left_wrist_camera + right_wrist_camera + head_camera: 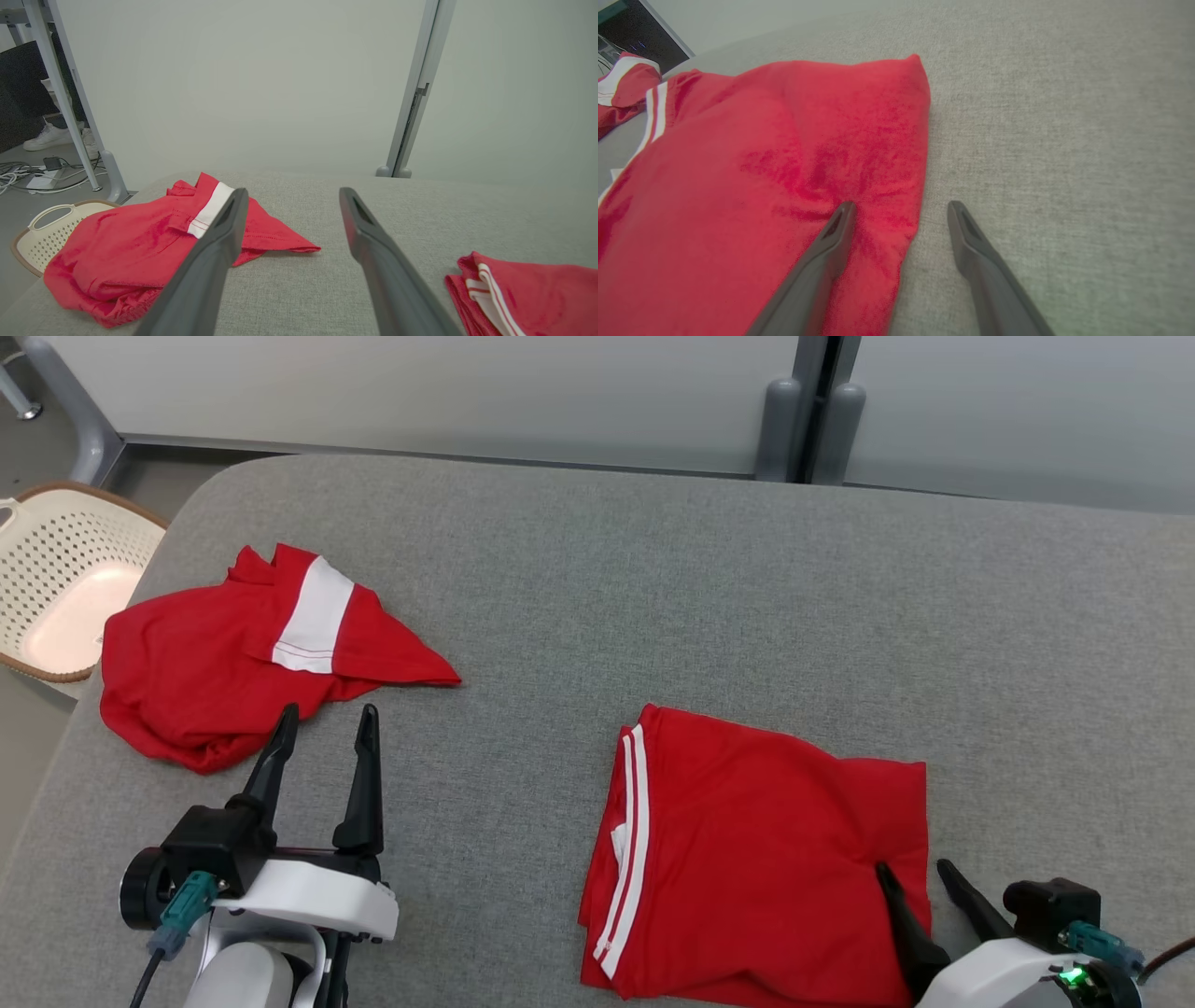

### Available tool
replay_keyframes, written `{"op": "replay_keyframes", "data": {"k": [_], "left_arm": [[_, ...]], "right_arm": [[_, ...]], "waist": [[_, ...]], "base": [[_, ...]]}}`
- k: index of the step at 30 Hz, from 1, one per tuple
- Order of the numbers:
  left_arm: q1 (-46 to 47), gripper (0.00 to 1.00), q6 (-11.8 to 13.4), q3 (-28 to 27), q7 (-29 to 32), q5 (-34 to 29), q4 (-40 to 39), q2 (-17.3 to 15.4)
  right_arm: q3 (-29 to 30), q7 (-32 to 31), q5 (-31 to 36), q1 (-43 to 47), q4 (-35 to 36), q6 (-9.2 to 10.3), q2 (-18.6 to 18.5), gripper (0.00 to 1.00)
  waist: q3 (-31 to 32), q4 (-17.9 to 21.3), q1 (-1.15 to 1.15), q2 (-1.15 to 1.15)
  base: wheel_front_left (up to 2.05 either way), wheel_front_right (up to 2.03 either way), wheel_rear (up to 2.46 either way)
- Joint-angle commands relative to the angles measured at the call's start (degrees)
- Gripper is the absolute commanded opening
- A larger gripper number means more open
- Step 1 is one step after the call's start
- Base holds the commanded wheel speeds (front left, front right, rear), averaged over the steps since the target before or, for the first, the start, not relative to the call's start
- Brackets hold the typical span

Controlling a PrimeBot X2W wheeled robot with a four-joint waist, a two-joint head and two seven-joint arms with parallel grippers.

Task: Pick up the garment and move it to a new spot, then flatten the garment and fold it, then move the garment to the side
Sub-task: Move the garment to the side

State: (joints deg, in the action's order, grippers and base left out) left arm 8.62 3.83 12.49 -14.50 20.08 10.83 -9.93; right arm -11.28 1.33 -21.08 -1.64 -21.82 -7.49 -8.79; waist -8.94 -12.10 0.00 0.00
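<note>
Here two red garments lie on the grey table (653,597). The folded garment (766,840) sits at the near right, a rough rectangle with twin white stripes down its left edge. The crumpled garment (205,681) lies well apart at the left, close to the table's edge, a broad white band showing on top and one corner drawn out to a point toward the middle. Off the table beside it stands a cream basket (56,579) with a brown rim.

The left gripper (330,709) is spread wide and holds nothing. Its fingers point away from the robot, the left tip at the crumpled garment's near hem, the right over bare table. Whether that left tip touches cloth I cannot tell.

The right gripper (913,868) also stands wide and grips nothing. It straddles the folded garment's right edge near the close corner: its left finger (822,261) lies over red cloth, where creases gather round the tip, and its right finger (990,280) over bare table just beside the hem.

In the left wrist view a person's white shoes (49,137) stand on the floor beyond a grey post (60,93)
</note>
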Motion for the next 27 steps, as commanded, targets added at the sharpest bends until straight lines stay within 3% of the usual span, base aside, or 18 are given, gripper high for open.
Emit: {"op": "replay_keyframes", "data": {"k": [1, 2, 3, 5, 6, 14, 27], "left_arm": [[1.3, 1.0, -0.3, -0.4, -0.4, -0.6, 0.5, 0.0], [1.6, 1.0, -0.3, -0.6, -0.5, -0.6, 0.6, 0.0], [1.9, 1.0, -0.4, -0.6, -0.6, -1.1, 0.7, -0.1], [2.3, 1.0, -0.1, -0.4, -0.6, -2.0, 1.1, -0.3], [2.5, 1.0, -0.2, -0.5, -0.7, -2.1, 1.3, -0.1], [2.4, 1.0, -0.7, -1.2, -0.7, -3.3, -0.4, -0.1], [1.0, 1.0, -1.9, 0.6, 1.1, -5.0, -6.2, -2.3]], "right_arm": [[-1.3, -0.5, -0.8, -0.9, -2.6, 0.01, -0.2, 1.0], [-2.0, -0.6, -1.4, -1.2, -3.7, 0.0, -0.2, 0.86], [-2.8, -1.1, -1.9, -1.3, -4.7, 0.0, -0.1, 0.62], [-4.0, -1.4, -2.6, -1.4, -6.3, 0.0, -0.3, 0.25], [-4.5, -1.0, -2.7, -1.4, -6.7, 0.01, -0.4, 0.0], [-6.4, 1.6, -2.4, -4.1, -6.3, 0.07, -2.4, 0.0], [-8.3, 3.9, -1.9, -11.2, -6.0, 0.06, -8.3, 0.0]], "waist": [[-1.7, -1.3, 0.0, 0.0], [-1.9, -1.2, 0.0, 0.0], [-2.0, -1.1, 0.0, 0.0], [-2.1, -1.0, 0.0, 0.0], [-2.0, -0.8, 0.0, 0.0], [-2.1, 3.6, 0.0, 0.0], [-4.1, 23.7, 0.0, 0.0]], "base": [[0.0, 0.0, 0.0], [0.0, 0.0, 0.0], [0.0, 0.0, 0.0], [0.0, 0.0, 0.0], [0.0, 0.0, 0.0], [0.0, 0.0, 0.0], [0.0, 0.0, 0.0]]}}
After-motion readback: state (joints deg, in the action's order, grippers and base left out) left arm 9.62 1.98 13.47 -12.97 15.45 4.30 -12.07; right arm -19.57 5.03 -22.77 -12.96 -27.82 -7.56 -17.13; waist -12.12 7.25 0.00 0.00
